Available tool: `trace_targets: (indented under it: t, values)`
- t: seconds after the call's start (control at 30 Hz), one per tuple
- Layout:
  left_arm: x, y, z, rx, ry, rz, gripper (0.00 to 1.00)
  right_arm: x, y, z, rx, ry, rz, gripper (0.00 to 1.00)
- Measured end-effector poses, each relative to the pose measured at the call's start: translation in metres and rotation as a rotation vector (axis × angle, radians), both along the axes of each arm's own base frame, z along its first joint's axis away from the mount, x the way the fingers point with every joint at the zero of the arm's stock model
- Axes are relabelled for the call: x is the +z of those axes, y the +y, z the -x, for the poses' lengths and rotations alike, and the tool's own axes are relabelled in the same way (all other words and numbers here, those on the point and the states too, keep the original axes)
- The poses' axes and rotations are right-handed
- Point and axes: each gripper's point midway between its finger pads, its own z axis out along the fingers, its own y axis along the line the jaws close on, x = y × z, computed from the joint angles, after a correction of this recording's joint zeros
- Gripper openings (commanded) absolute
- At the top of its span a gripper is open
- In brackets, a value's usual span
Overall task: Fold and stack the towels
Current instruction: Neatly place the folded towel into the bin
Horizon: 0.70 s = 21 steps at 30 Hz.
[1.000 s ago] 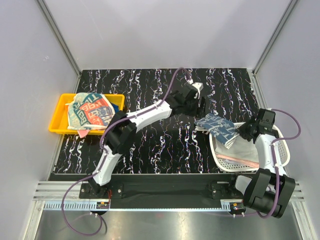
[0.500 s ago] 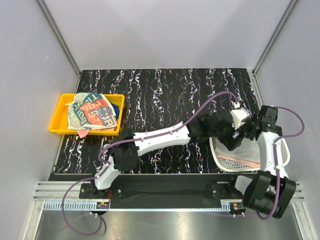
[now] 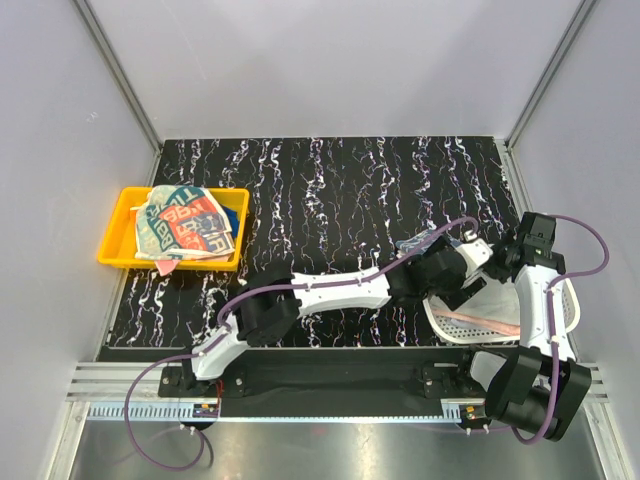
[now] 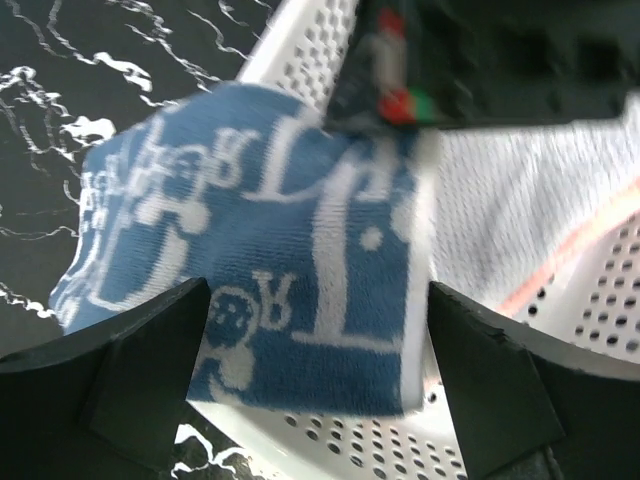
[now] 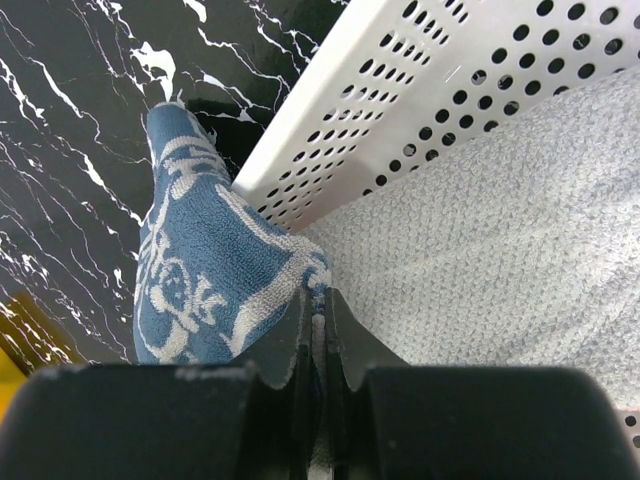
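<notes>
L fingers wide open, either side of blue patterned towel. Towel draped over white basket rim, right-centre of top view. R fingers closed, pinching towel edge. Printed towel in yellow tray, left.

I see red lettering on the printed towel and white letters on the blue towel, but can read neither.

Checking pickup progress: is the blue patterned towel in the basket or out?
Half out: the blue patterned towel drapes over the white basket's rim, one end above the table, a corner pinched by the right gripper.
</notes>
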Motion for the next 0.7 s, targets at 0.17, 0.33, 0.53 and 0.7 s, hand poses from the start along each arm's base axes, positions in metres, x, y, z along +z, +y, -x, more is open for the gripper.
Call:
trace_targets:
  t: [0.17, 0.33, 0.53, 0.7]
  values:
    - [0.005, -0.010, 0.014, -0.061, -0.033, 0.010, 0.95, 0.000, 0.000, 0.001, 0.000, 0.004, -0.002, 0.00]
    - [0.010, -0.018, 0.023, -0.093, -0.057, 0.032, 0.95, -0.001, 0.001, 0.001, 0.000, 0.007, -0.003, 0.00]
    - [0.016, -0.023, 0.018, -0.077, -0.087, 0.033, 0.94, -0.001, 0.001, 0.002, 0.000, 0.009, -0.004, 0.00]
    - [0.014, -0.021, 0.009, -0.035, -0.125, 0.020, 0.91, 0.001, 0.004, 0.002, 0.009, 0.006, -0.018, 0.00]
